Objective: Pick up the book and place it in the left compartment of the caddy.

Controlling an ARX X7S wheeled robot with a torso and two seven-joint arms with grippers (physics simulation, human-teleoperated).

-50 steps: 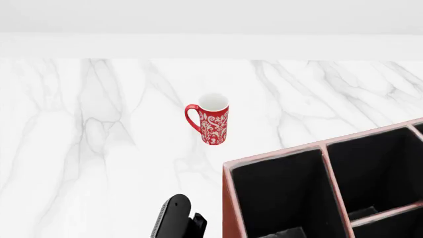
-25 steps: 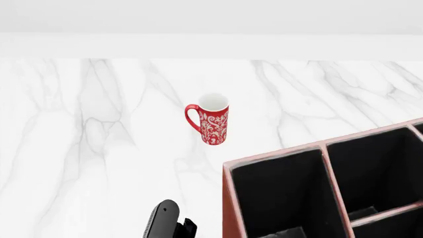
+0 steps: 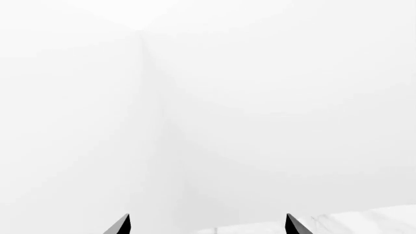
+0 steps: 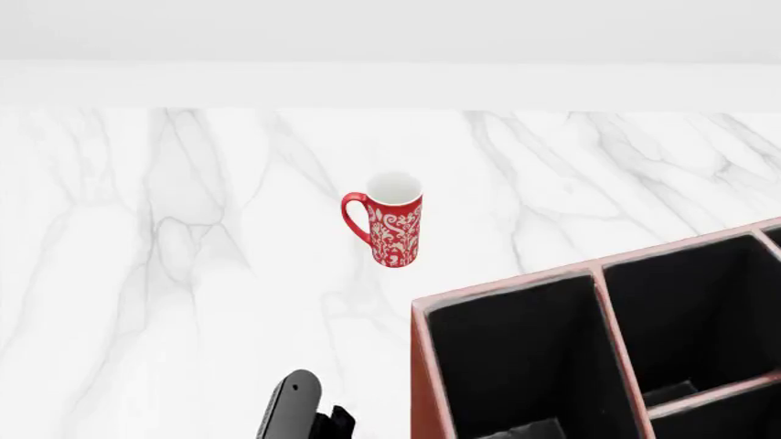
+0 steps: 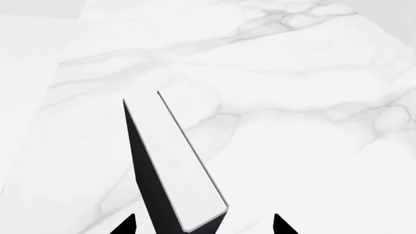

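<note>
In the right wrist view the book [image 5: 175, 161], black cover with white page edges, stands on the marble table between my right gripper's [image 5: 202, 225] fingertips. The jaws are apart, with a gap showing on one side of the book. The book and the right gripper are out of the head view. The reddish-brown caddy [image 4: 422, 366] stands at the bottom right of the head view, and its long black-lined left compartment [image 4: 513, 357] is empty. My left gripper [image 3: 206, 225] is open and empty, facing a white wall. A black part of the left arm [image 4: 291, 410] shows left of the caddy.
A red patterned mug [image 4: 394, 229] stands upright on the white marble table [image 4: 159, 274], beyond the caddy. Two smaller caddy sections [image 4: 690, 311] split by a crossbar lie to the right. A white wall runs behind the table.
The black part of the left arm has sunk lower and slightly left at the head view's bottom edge. The mug and caddy have not moved.
</note>
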